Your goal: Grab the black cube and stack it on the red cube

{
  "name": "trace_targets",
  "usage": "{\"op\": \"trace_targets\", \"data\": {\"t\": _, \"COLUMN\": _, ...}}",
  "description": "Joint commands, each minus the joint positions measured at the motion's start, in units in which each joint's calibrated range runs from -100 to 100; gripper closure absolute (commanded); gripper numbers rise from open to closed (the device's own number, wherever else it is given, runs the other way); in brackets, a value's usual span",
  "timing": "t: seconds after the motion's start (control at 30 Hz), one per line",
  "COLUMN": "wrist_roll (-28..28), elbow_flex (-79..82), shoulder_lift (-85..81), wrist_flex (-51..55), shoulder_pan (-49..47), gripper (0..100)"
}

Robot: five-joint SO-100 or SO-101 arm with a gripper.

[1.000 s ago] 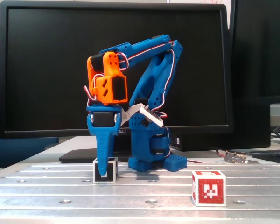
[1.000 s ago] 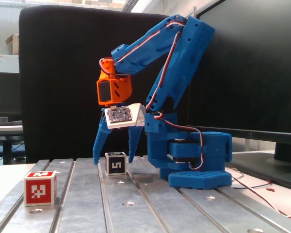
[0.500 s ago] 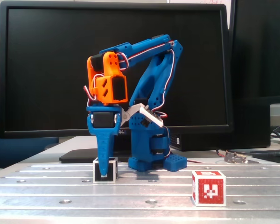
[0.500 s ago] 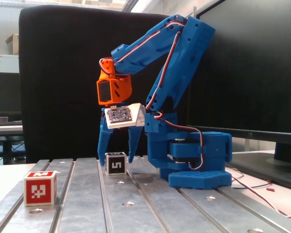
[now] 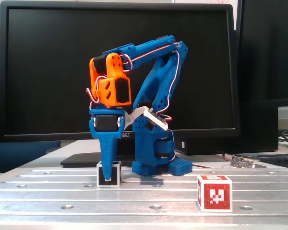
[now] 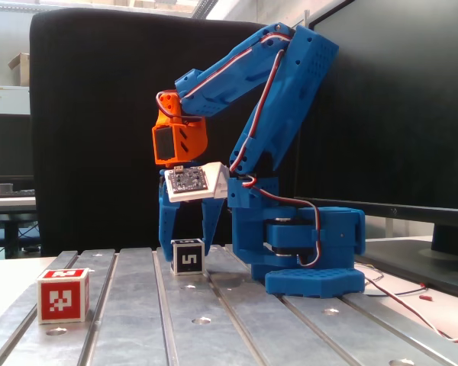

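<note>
In the fixed view taken from beside the arm, the red cube (image 6: 62,294) sits furthest left on the grooved metal counter (image 6: 130,320), well apart from the arm and nearer the camera. Its faces are red with white edges, and the face toward me carries a white blocky pixel pattern; I can read no letters on it. To its right, the black cube (image 6: 187,258) shows a white "5" on a black face framed in white. It rests on the counter just left of the blue arm base (image 6: 305,255). The hand (image 6: 189,245) comes down over it, one blue finger at each side of the cube, closed in against its sides, so it is grasping the black cube. Above the fingers is a small white board with a circuit on it (image 6: 189,181); any print there is too small to read.

In the fixed view facing the arm, the black cube (image 5: 108,175) lies left of the base, with the finger (image 5: 107,152) hiding most of its front, so no mark shows. The red cube (image 5: 214,192) stands right of the base and closer to me, its white pixel marker plain. A dark monitor (image 5: 48,72) fills the background.
</note>
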Motion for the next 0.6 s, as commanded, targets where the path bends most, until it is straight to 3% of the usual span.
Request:
{"op": "trace_targets", "data": {"t": 0.0, "wrist_roll": 0.14, "elbow_flex": -0.31, "shoulder_lift": -0.19, "wrist_flex": -0.03, "shoulder_pan": 0.15, "gripper": 81}}
{"op": "trace_targets", "data": {"t": 0.57, "wrist_roll": 0.04, "elbow_flex": -3.21, "shoulder_lift": -0.69, "wrist_flex": 0.91, "shoulder_pan": 0.08, "gripper": 81}}
